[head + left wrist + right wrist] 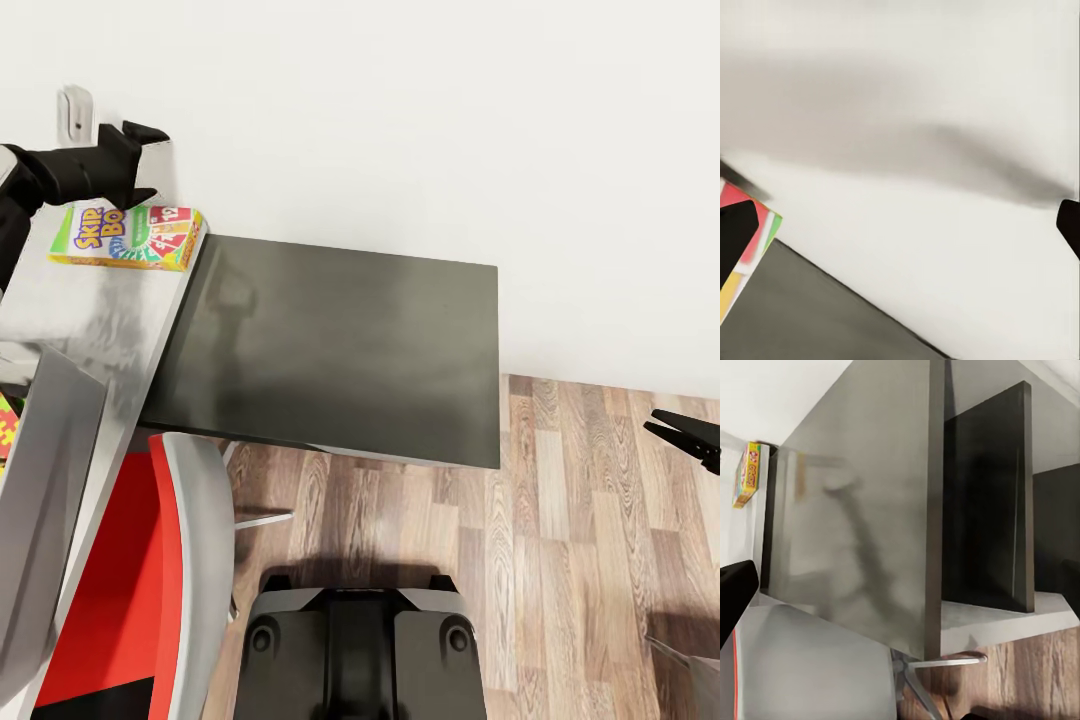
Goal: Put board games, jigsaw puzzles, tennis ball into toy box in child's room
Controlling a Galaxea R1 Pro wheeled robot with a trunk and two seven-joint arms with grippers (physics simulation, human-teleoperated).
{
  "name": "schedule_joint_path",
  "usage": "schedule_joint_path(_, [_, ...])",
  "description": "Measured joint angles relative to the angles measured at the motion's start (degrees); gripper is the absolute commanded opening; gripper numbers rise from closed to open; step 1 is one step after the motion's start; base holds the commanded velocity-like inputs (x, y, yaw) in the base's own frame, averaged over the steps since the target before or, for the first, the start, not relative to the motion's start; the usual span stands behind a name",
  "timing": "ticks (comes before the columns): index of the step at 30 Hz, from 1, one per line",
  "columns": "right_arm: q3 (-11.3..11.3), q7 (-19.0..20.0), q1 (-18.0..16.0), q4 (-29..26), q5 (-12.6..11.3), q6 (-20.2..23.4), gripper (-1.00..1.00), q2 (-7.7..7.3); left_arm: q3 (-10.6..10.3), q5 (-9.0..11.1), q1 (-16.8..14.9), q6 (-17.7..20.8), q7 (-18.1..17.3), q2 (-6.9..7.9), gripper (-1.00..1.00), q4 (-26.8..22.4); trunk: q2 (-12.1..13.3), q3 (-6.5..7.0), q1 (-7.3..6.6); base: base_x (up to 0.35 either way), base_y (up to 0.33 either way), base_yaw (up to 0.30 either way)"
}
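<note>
White wall and wood floor [600, 520] frame our table [330, 350], whose dark section juts out beside a red-and-grey chair [150, 580]. On the pale top by the wall lies a yellow-green-red game box [128, 237], with our left gripper [150, 165] spread wide just above it. Our right gripper [690, 438] hangs parted over the floor, well apart.

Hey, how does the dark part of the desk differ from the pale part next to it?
The dark grey desk section is near-black and bare, while the pale grey desk top is light and carries the yellow-green-red Skip-Bo game box. The dark section runs out along the white wall over the wooden floor; the pale top sits at the picture's left, under the left claw. Both are flat and glossy, but the dark section sits lower.
</note>
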Motion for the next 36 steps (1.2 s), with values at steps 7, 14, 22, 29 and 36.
schedule_joint_path(7, [0.0,-0.03,0.03,0.0,0.03,0.0,1.0,0.0,0.05,-0.03,0.01,0.04,0.0,0.73,1.0,-1.4,0.0,0.0,0.0,0.0,0.0,0.0])
schedule_joint_path(14, [0.06,-0.04,-0.01,0.0,0.07,0.0,1.0,0.0,0.05,-0.03,0.01,0.02,0.05,2.22,1.0,-1.87,0.0,0.0,0.0,0.0,0.0,0.028])
schedule_joint_path(22, [0.09,-0.12,-0.01,-0.01,0.09,0.0,1.0,-0.01,0.03,-0.04,0.02,0.02,0.13,3.6,1.0,-2.05,0.0,0.0,0.0,0.0,0.0,0.18])
schedule_joint_path(29, [0.09,-0.13,0.0,-0.01,0.09,0.0,1.0,0.0,-0.02,-0.04,0.01,0.02,0.15,4.05,1.0,-2.07,0.0,0.0,0.0,0.0,0.0,0.164])
schedule_joint_path(36, [0.09,-0.13,0.0,0.0,0.09,0.0,1.0,0.0,-0.04,-0.04,0.01,0.02,0.16,4.24,1.0,-2.08,0.0,0.0,0.0,0.0,0.0,0.064])
